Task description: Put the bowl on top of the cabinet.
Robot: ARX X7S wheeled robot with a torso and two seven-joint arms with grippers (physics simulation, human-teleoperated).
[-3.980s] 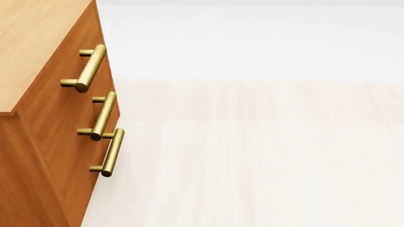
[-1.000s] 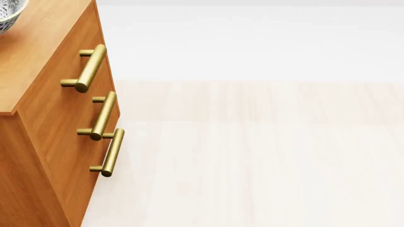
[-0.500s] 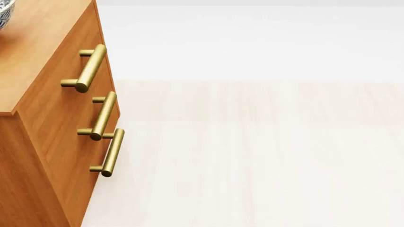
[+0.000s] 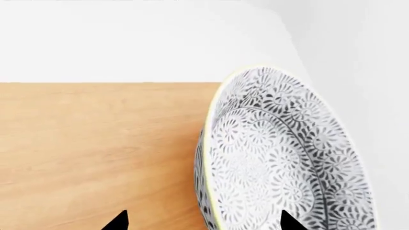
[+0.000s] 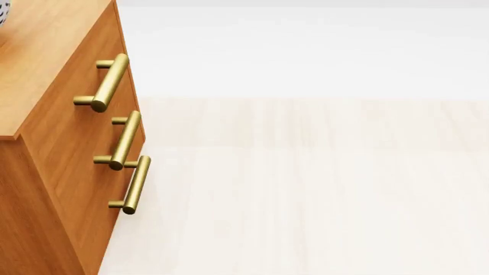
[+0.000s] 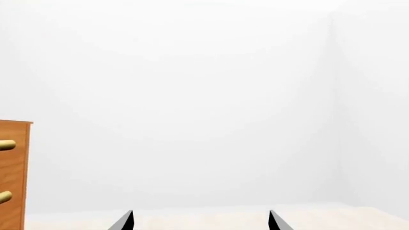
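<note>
Left wrist view: the bowl (image 4: 281, 158) fills much of the frame's right half, tipped steeply so its patterned inside faces the camera and its pale rim runs edge-on down the middle. Behind it lies the cabinet top (image 4: 96, 143), light wood, ending at a straight back edge against the white wall. Two dark tips of the left gripper (image 4: 203, 221) show, set wide apart; one sits in front of the bowl's inside and the other over bare wood, so the rim passes between them. The jaws look spread around the rim, but whether they press it I cannot tell. The bowl is over the top, yet not lying flat on it as far as this view shows.

Head view: the cabinet (image 5: 68, 143) stands at the left with its brass handles (image 5: 107, 83); only a sliver of the bowl shows at the top-left corner, over the wood. No arm is visible.

Right wrist view: the right gripper (image 6: 200, 221) shows two tips well apart, holding nothing, facing white wall, the cabinet's edge far aside. The left arm is plainly the nearer; the bowl needs levelling before release.
</note>
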